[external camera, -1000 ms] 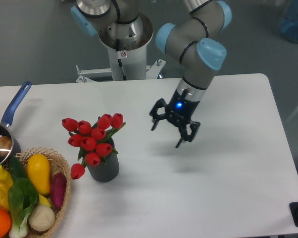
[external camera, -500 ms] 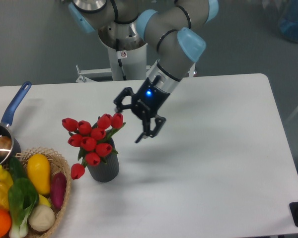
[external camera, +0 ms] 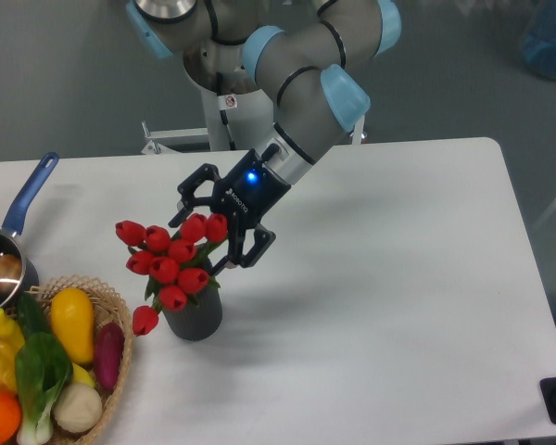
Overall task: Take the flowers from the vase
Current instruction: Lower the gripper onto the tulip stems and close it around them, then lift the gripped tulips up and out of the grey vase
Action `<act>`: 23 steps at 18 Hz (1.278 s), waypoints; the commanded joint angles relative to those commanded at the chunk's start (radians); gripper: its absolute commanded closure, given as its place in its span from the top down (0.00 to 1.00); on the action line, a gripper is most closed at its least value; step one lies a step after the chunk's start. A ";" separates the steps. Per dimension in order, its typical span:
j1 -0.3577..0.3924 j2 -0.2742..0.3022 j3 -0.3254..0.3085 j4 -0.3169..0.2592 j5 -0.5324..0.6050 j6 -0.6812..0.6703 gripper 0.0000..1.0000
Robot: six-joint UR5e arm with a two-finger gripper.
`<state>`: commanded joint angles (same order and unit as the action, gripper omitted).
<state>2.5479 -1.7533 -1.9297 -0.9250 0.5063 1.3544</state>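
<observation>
The flowers (external camera: 171,257), a bunch of red tulip buds with green leaves, stand in the dark grey ribbed vase (external camera: 194,313) at the left of the white table. One bud hangs low at the vase's left side. My gripper (external camera: 209,243) is open, tilted down to the left, with its black fingers spread around the upper right buds of the bunch. One finger is behind the bunch, the other in front at the right. I cannot tell whether the fingers touch the buds.
A wicker basket (external camera: 117,320) with colourful vegetables sits at the front left corner, close to the vase. A blue-handled metal saucepan (external camera: 6,250) is at the left edge. The robot's base (external camera: 232,93) stands behind the table.
My gripper has moved left across the table, from the middle to the top right of the flowers, staying open. The flowers and vase have not moved.
</observation>
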 joint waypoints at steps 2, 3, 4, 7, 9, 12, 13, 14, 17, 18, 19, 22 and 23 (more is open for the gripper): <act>0.005 0.001 0.000 0.003 -0.005 0.005 0.22; 0.005 0.003 0.000 0.008 -0.002 0.014 0.13; 0.008 0.006 0.000 0.009 0.001 0.024 0.04; 0.015 0.018 -0.008 0.009 0.003 0.029 0.00; 0.014 0.035 -0.008 0.008 0.005 0.026 0.00; 0.015 0.064 -0.006 0.006 -0.003 0.015 0.00; 0.015 0.075 -0.006 0.005 -0.006 0.011 0.00; 0.015 0.089 -0.006 0.003 -0.008 0.005 0.00; 0.020 0.127 -0.006 -0.002 -0.011 -0.017 0.00; 0.018 0.144 -0.005 -0.002 -0.011 -0.030 0.00; 0.018 0.164 -0.002 -0.003 -0.014 -0.044 0.00; 0.020 0.231 0.017 -0.005 -0.051 -0.095 0.00; 0.023 0.251 0.026 -0.005 -0.058 -0.116 0.00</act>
<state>2.5709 -1.5020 -1.9038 -0.9296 0.4480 1.2381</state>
